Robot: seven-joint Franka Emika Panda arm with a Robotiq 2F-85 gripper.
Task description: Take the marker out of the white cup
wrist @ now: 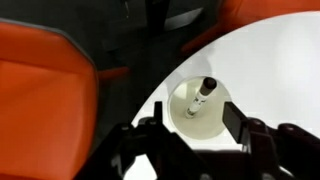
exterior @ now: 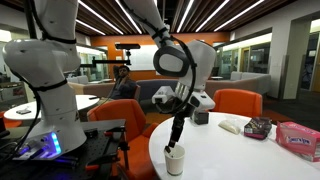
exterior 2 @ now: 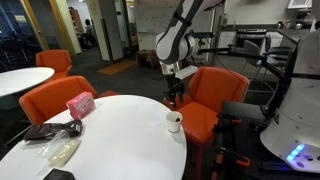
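Note:
The white cup stands near the edge of the round white table; it also shows in the other exterior view and from above in the wrist view. The marker leans inside the cup, pale barrel with its dark end up. My gripper hangs directly above the cup in both exterior views. It is open and empty, one finger on each side of the cup's rim, and not touching the marker.
Orange chairs crowd the table edge by the cup. On the table lie a pink packet, a dark wrapper, a pale bag, and a small black box.

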